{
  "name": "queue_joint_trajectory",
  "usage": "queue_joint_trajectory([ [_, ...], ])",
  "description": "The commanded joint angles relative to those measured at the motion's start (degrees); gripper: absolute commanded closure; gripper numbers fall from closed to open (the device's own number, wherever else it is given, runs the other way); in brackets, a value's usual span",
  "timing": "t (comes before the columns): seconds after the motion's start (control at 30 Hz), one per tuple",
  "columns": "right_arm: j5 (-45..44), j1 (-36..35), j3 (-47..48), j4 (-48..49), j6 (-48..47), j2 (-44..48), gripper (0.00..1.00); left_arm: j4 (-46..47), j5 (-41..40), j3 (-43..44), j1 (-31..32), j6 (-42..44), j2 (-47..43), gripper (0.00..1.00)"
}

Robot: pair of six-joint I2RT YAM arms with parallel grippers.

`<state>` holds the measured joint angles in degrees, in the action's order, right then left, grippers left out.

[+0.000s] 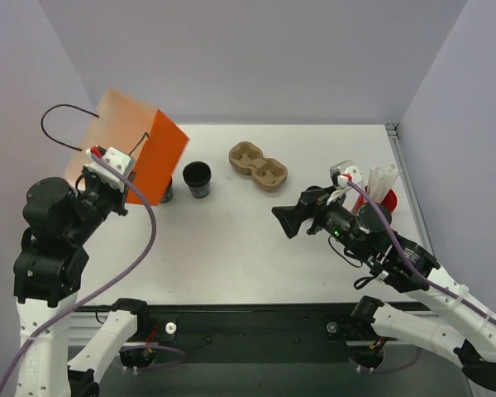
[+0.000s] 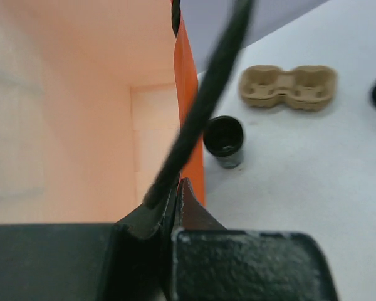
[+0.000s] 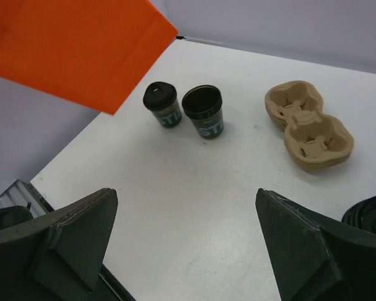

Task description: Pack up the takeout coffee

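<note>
The left fingers (image 2: 175, 210) are clenched on the thin black cord handle (image 2: 203, 106) of the orange paper bag (image 1: 157, 161). The bag hangs tilted at the upper left of the overhead view, its open mouth turned towards that arm and its pale inside filling the left half of the left wrist view. The takeout coffee (image 3: 161, 103), a small black cup with its lid on, stands on the white tabletop (image 1: 231, 248) just beneath the bag's lower corner, which partly hides it from above. Just beside it on the right stands a like black cup without a lid (image 3: 203, 111). Further right lies a brown pulp two-cup carrier (image 1: 258, 165). The right fingers (image 1: 285, 220) are spread wide and grasp nothing, hovering over the tabletop at centre right, well apart from both cups and pointing towards them
</note>
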<state>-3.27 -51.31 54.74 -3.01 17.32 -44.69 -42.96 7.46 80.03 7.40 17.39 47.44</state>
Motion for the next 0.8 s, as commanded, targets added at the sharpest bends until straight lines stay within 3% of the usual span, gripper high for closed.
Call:
queue_joint_trajectory([
  [0.0,-11.1,0.1,-0.4,-4.6,-1.1,4.9,0.01,-1.3,22.0,-3.6,2.6,3.6,-3.7,1.00],
  [0.17,-14.4,0.1,-3.1,-6.8,2.4,10.7,0.01,-1.2,33.6,-5.2,2.9,5.2,-7.4,1.00],
  [0.43,-20.1,0.1,-5.2,-10.3,5.0,14.9,0.01,-1.4,37.6,-8.0,5.5,8.1,-3.6,1.00],
  [0.57,-21.4,0.1,-5.2,-10.4,5.1,13.2,0.01,-0.9,30.6,-8.9,11.8,10.1,-0.2,1.00],
  [0.7,-22.7,0.2,-4.3,-10.4,5.3,11.7,0.01,-0.5,17.2,-8.3,29.2,12.1,4.6,1.00],
  [0.77,-22.7,0.2,-3.9,-10.8,5.2,11.4,0.01,-0.6,10.7,-8.4,33.9,12.9,6.9,1.00],
])
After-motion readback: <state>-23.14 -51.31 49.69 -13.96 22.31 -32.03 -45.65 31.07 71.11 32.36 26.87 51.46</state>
